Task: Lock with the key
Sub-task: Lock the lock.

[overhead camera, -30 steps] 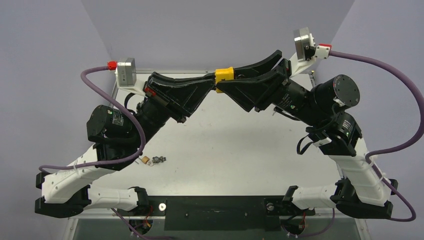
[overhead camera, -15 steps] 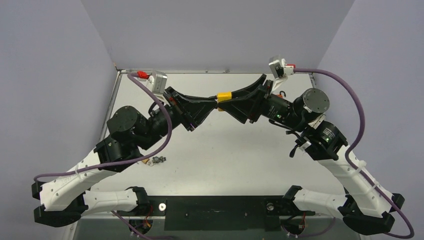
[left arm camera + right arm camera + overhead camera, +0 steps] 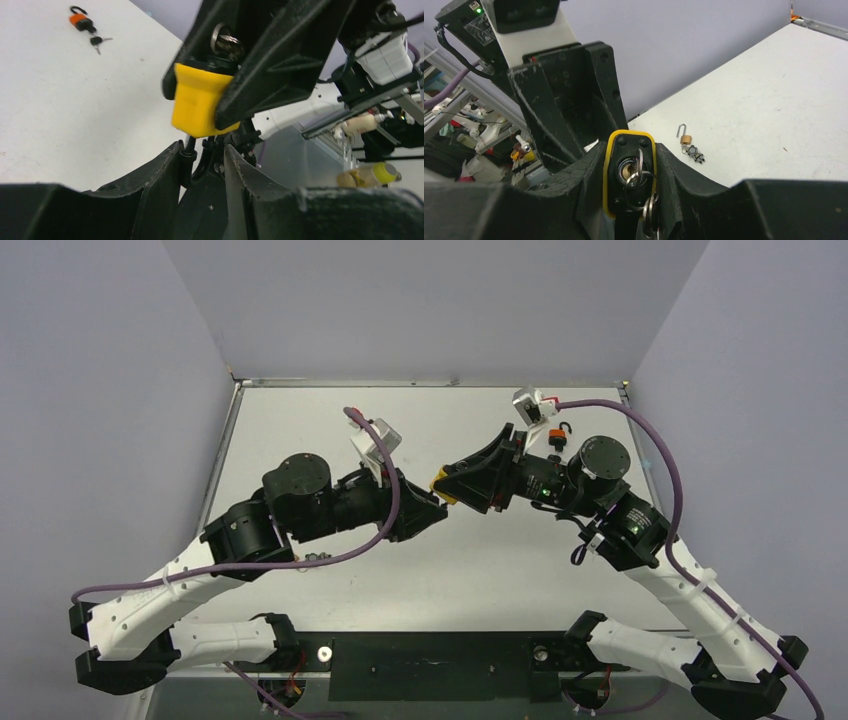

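Observation:
A yellow padlock [image 3: 441, 483] hangs in the air between both grippers, over the middle of the table. My right gripper [image 3: 452, 480] is shut on its body; in the right wrist view the lock's black face [image 3: 630, 170] sits between the fingers [image 3: 589, 175]. A key ring [image 3: 640, 172] hangs from the brass keyhole with a spare key [image 3: 651, 212] dangling. My left gripper [image 3: 428, 508] meets it from the left. In the left wrist view the yellow body [image 3: 197, 107] is above my left gripper [image 3: 202, 152], whose fingers are opening around the black shackle [image 3: 189, 160].
An orange padlock [image 3: 563, 433] with keys [image 3: 97, 40] lies at the far right of the table, also seen in the left wrist view [image 3: 79, 20]. A small brass padlock [image 3: 685, 137] with its shackle open and a key [image 3: 696, 154] lies near the left arm.
Both arms have come down and toward the near side, carrying the yellow padlock from high at the back to lower over the table's middle. My left gripper has begun to open; my right grip is unchanged.

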Tool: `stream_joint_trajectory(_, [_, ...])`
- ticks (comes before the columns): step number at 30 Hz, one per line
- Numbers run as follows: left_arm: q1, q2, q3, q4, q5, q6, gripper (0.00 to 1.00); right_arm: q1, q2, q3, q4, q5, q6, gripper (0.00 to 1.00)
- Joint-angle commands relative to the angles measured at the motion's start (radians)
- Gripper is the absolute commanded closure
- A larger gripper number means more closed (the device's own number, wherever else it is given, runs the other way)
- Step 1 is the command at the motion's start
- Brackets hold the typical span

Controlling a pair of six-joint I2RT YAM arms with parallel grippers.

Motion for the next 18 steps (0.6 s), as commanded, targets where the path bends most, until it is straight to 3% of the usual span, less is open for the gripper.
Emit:
stream_joint_trajectory(1, [-0.019,-0.004,0.008,0.056,0.238,-0.009,0.68,-0.019,0.004,-0.03,0.149,0.04,0.028,1.0])
stream_joint_trajectory(11, [0.008,-0.048,-0.016,0.079,0.206,-0.043,0.65,-0.048,-0.044,-0.072,0.16,0.124,0.096,1.0])
stream_joint_trajectory(18, [0.062,-0.071,-0.114,0.191,0.23,-0.16,0.64,-0.051,-0.1,-0.119,0.298,0.217,0.223,1.0])
